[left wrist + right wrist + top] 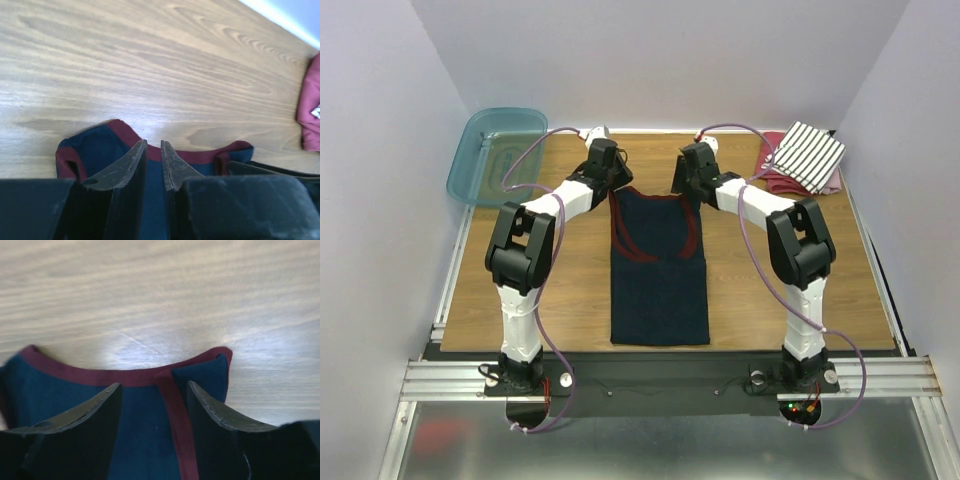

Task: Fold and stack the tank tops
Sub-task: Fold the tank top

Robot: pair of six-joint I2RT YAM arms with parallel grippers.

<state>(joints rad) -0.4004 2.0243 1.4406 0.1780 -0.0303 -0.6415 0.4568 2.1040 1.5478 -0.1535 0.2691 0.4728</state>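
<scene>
The navy tank top (658, 270) with red trim lies flat in the middle of the table, folded into a long narrow strip, its neck end far from me. My left gripper (619, 187) sits on the far left corner of it; in the left wrist view (154, 143) the jaws are nearly together with navy cloth (97, 145) filling the narrow gap. My right gripper (683, 186) is open on the far right corner, its fingers (154, 385) straddling a red trim band on the cloth (55, 390). The white striped tank top (812, 155) lies folded at the far right corner.
A teal plastic bin (496, 155) hangs off the table's far left corner. A maroon cloth (775, 180) lies under the striped top and shows at the right edge of the left wrist view (310, 100). White walls close in on three sides.
</scene>
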